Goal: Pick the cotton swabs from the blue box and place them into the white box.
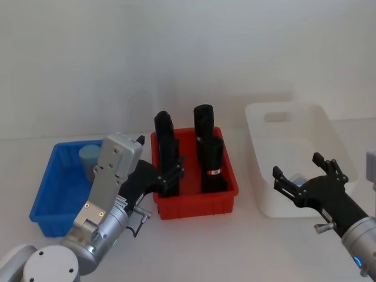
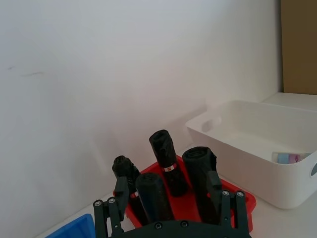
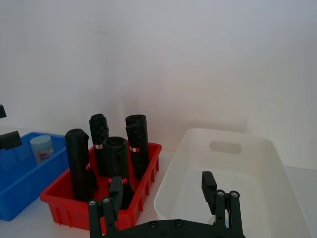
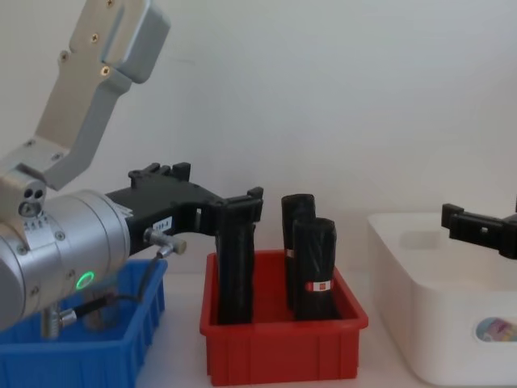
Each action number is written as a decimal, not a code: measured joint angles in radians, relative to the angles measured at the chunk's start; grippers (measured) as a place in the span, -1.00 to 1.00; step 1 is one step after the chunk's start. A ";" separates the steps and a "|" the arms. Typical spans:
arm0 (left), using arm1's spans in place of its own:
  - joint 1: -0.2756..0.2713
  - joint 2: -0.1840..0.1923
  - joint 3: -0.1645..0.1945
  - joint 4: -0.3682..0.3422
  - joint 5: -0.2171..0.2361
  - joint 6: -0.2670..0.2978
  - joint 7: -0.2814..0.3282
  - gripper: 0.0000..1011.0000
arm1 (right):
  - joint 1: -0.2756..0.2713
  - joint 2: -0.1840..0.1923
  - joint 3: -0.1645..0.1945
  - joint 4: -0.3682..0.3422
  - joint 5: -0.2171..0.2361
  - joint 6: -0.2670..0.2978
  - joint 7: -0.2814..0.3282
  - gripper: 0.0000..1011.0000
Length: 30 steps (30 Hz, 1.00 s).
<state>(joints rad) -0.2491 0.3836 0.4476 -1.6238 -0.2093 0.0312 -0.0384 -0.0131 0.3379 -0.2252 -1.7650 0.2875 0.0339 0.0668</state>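
One cotton swabs tub (image 1: 89, 157), clear with a pale blue lid, stands in the back of the blue box (image 1: 50, 197); the right wrist view has the same tub (image 3: 42, 148). Another tub (image 1: 298, 179) lies in the white box (image 1: 329, 132), also visible as the tub (image 2: 290, 157) and the tub (image 4: 494, 329). My left gripper (image 1: 170, 175) hangs open and empty over the red bin's front left corner, just right of the blue box. My right gripper (image 1: 302, 171) is open and empty above the white box's near wall.
A red bin (image 1: 197, 205) holding several tall black rolls (image 1: 211, 161) stands between the blue and white boxes. A white wall rises close behind all three. Bare table lies in front of the boxes.
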 joint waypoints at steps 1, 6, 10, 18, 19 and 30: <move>0.003 0.000 0.001 -0.001 0.002 -0.004 0.005 0.99 | -0.001 0.000 0.000 0.000 0.000 0.000 0.000 0.98; 0.011 -0.001 0.006 -0.003 0.008 -0.015 0.024 0.99 | -0.002 0.000 0.000 -0.002 0.000 0.000 -0.001 0.98; 0.012 -0.002 0.007 -0.003 0.009 -0.018 0.027 0.99 | -0.002 0.000 0.000 -0.002 0.000 0.000 -0.001 0.98; 0.012 -0.001 0.007 -0.003 0.009 -0.018 0.028 0.99 | -0.002 0.000 -0.001 -0.002 0.000 0.000 0.000 0.98; 0.012 -0.001 0.007 -0.003 0.009 -0.018 0.028 0.99 | -0.002 0.000 -0.001 -0.002 0.000 0.000 0.000 0.98; 0.012 -0.001 0.007 -0.003 0.009 -0.017 0.028 0.99 | -0.002 0.000 -0.001 -0.002 0.000 0.000 0.000 0.98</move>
<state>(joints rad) -0.2372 0.3821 0.4543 -1.6266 -0.2004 0.0137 -0.0108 -0.0146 0.3374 -0.2259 -1.7668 0.2873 0.0341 0.0668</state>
